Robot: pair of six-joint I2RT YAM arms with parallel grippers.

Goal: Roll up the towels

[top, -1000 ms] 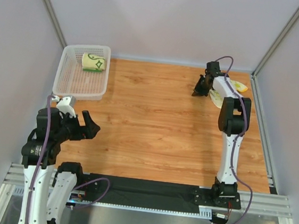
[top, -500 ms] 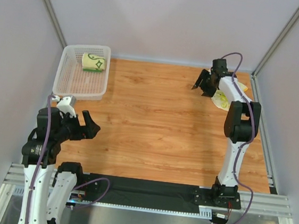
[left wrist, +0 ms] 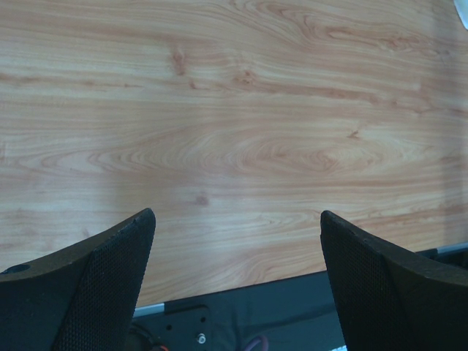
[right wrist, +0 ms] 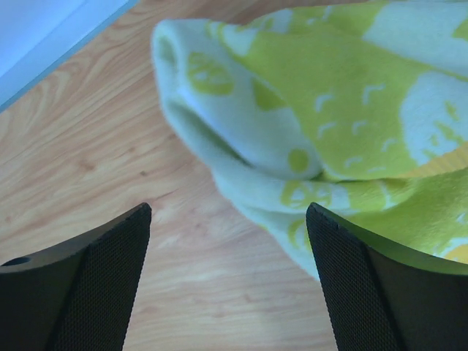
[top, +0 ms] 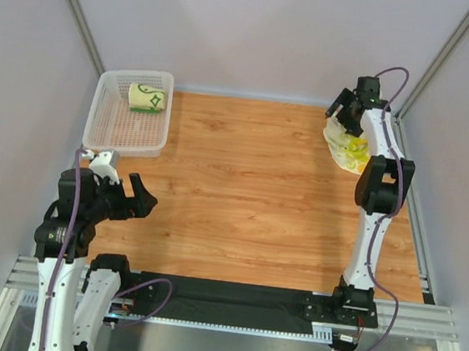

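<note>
Top view: I see the yellow-green towel (top: 346,147) on the bench (top: 249,194) in the far right corner, close to the right wall. It is a loose bunch, not a roll. Its long axis seems to run from far left to near right, though the right arm covers part of it, so I hold that loosely.

Right wrist view: the same towel (right wrist: 351,110) fills the upper right. It is cream with yellow-green blotches and small pale marks, and an orange strip shows at its right edge. A soft fold opens toward the left. The right fingers (right wrist: 80,292) stand wide apart with nothing between them. The towel lies just beyond the fingertips and toward the right-hand one. I cannot tell whether that finger touches the cloth. In the top view the right gripper (top: 343,111) sits at the far left end of the bunch.

The green-line towel (top: 148,98) lies rolled in the far part of the white mesh basket (top: 105,132), at the far left of the bench. Its long axis runs left to right. It is cream with dark green lines.

The left gripper (top: 136,193) hangs over the near left of the bench, well apart from both towels, its fingers (left wrist: 95,285) spread over bare wood.
</note>
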